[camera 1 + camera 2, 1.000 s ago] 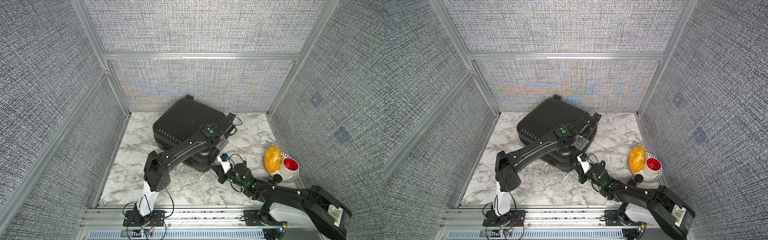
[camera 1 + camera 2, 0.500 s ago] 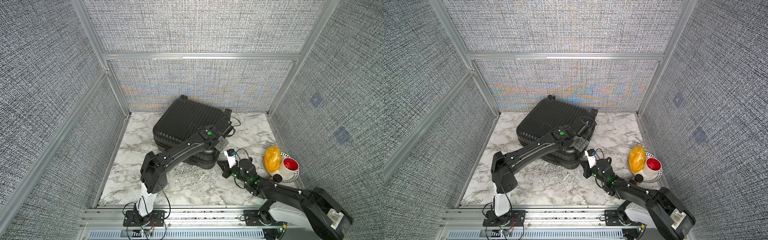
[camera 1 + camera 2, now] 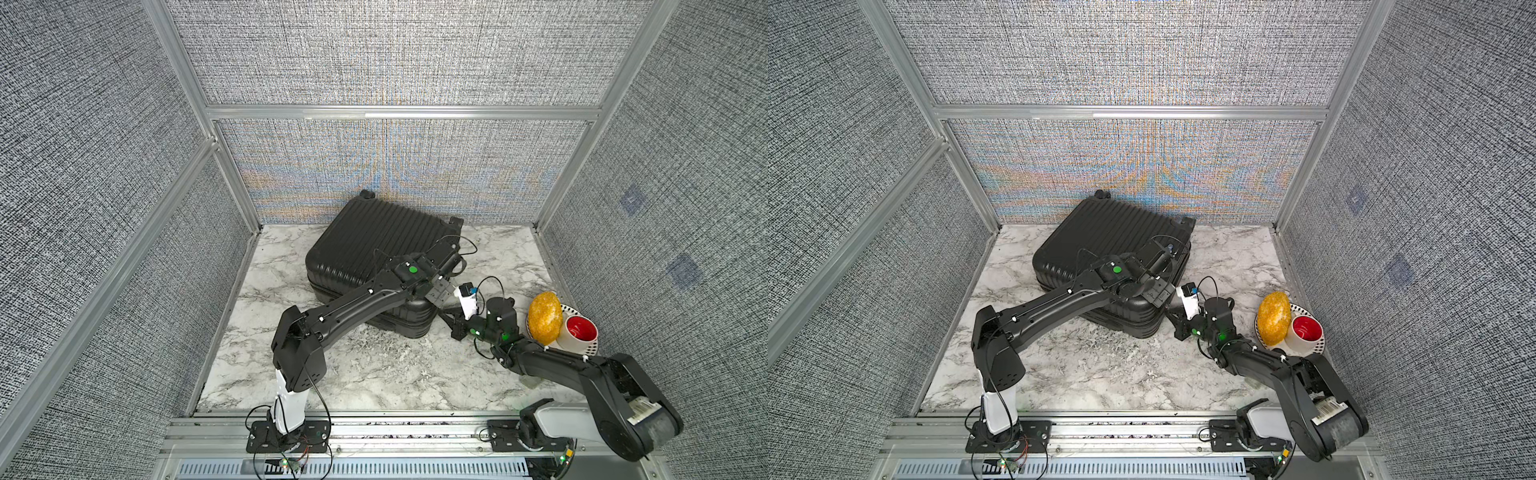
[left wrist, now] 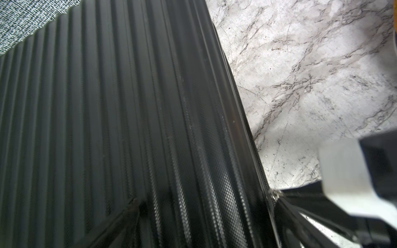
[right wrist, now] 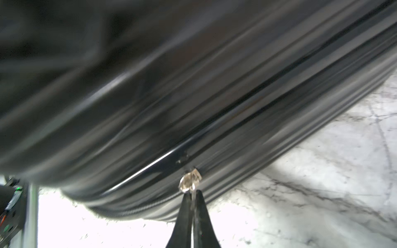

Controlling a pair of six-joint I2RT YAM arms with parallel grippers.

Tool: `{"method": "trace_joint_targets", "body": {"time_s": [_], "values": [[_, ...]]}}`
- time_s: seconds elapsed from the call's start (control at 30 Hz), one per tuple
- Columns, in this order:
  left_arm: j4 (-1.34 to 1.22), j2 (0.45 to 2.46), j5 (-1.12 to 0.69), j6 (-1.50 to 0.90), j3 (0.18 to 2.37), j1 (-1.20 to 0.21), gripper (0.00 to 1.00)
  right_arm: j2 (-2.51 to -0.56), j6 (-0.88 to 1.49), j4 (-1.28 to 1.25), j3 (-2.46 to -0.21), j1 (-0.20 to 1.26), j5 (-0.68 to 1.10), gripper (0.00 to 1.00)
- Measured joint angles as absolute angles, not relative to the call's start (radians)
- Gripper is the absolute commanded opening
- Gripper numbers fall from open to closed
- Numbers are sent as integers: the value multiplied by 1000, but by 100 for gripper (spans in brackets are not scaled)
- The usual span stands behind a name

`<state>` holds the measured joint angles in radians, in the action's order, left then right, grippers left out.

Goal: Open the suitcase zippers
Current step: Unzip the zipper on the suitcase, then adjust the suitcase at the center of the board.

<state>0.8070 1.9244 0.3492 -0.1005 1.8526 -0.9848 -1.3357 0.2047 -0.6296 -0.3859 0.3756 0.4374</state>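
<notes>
"On the marble table (image 3: 374, 374), close to the back wall (image 3: 395, 174), what is that big black box?" asks Tom.

"That is the suitcase (image 3: 374, 241)," says Ana. "It lies flat and a bit crooked, with its wheels toward the wall."

"Where are the robot's hands?"

"The left gripper (image 3: 451, 257) reaches over the ribbed lid, near the edge on the robot's right. Its jaws are spread wide, and it holds nothing that I can see. I can't tell if it presses on the lid or just hangs above it."

"And the other one?"

"The right gripper (image 5: 192, 193) is down low, at the near corner of the suitcase on the robot's right. Its two thin tips are pinched tight on a shiny zip pull (image 5: 190, 181). The pull sits on the zip track (image 4: 247, 120). That is the thin black line along the side, between the two shells."

"Is the zip open?"

"The close picture is blurry, so I can't say. From above, the two shells look shut together."

"What is over by the right arm?"

"A dotted plate (image 3: 570, 308). On it are a bumpy yellow lump (image 3: 545, 318) and a white cup (image 3: 579, 332) that is red inside. They touch each other and sit apart from the suitcase."
</notes>
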Motion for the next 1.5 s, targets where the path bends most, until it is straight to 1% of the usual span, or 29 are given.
{"method": "trace_joint_targets", "body": {"time_s": [0.33,0.53,0.83,1.13,1.3,1.5], "values": [[783,1914,348,-102,1825,-985,99,-1486,144,-537,-564,290,376,0],[771,1903,341,-102,1806,-985,99,-1592,130,-537,-665,216,376,0],[733,1879,341,-105,1761,-985,99,-1766,164,-523,-872,106,469,0],[706,1848,359,-107,1703,-985,99,-1925,204,-480,-1064,43,584,0],[683,1819,373,-113,1658,-985,99,-1922,227,-484,-1061,35,616,0],[699,1769,453,-167,1593,-966,99,-1787,287,-559,-865,62,611,0]]}}
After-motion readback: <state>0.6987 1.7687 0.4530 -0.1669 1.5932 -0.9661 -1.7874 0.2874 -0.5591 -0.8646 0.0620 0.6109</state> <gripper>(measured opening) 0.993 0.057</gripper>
